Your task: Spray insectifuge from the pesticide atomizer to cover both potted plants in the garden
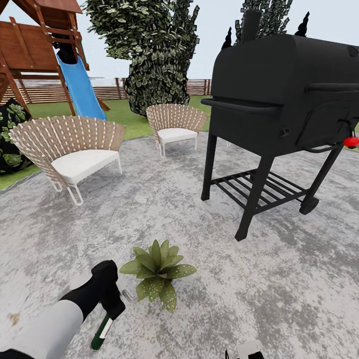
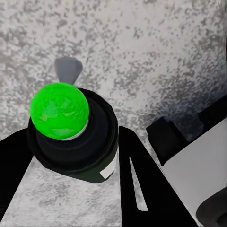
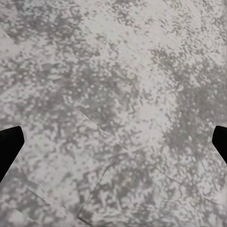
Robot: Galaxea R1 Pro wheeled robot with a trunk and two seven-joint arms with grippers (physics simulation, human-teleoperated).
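One potted plant (image 1: 157, 273) on grey paving (image 1: 279, 279) | left gripper (image 1: 110, 304) clamped on spray bottle (image 2: 73, 135) (green cap up), just beside plant | right gripper (image 3: 113, 142) spread wide over paving

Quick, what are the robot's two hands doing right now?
Left gripper: shut on the dark green-black spray bottle with a green dot.
Right gripper: open, black fingertips wide apart, nothing between them.
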